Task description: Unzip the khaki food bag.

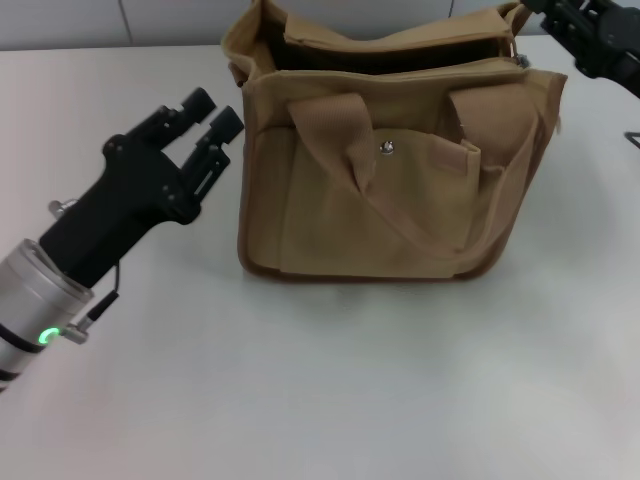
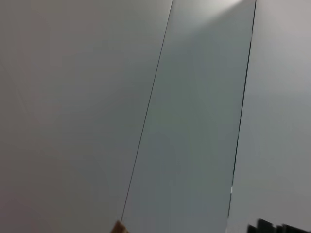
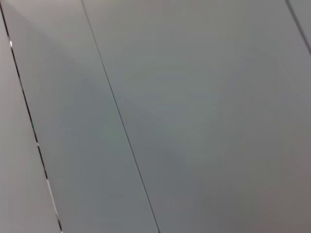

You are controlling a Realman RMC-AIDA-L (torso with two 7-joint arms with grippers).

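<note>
Currently seeing the khaki food bag [image 1: 400, 215] standing upright on the white table [image 1: 330, 390], at the middle of the scene and toward the far side, front panel facing near. Noting its top gaping open, with dark interior showing between the far and near rims. Finding the near webbing handle [image 1: 335, 135] flopped down over the front pocket [image 1: 420, 185], with the silver snap [image 1: 386, 147] sitting between the handle's two ends. Tracing brown trim along the bag's bottom edge, resting flat on the table.

Spotting the left gripper [image 1: 214, 115] hanging just left of the bag, beside its left wall and pointing toward the far right, not touching the canvas. Reading its two black fingers [image 1: 196, 104] as slightly parted, pinching nothing. Catching a green light [image 1: 45, 336] glowing on the silver wrist section of the left arm, at the near left.

Picking out the right gripper [image 1: 575, 35] at the far right, just beside the bag's far right top corner. Being unable to tell whether it is spread or pressed together, or whether it is touching the bag at all.

Getting only grey wall panels [image 2: 194, 121] with thin dark seams from the left wrist view, plus a small tan scrap and some black shapes at one edge, too little to identify. Getting the same kind of panels [image 3: 194, 121] from the right wrist view.
</note>
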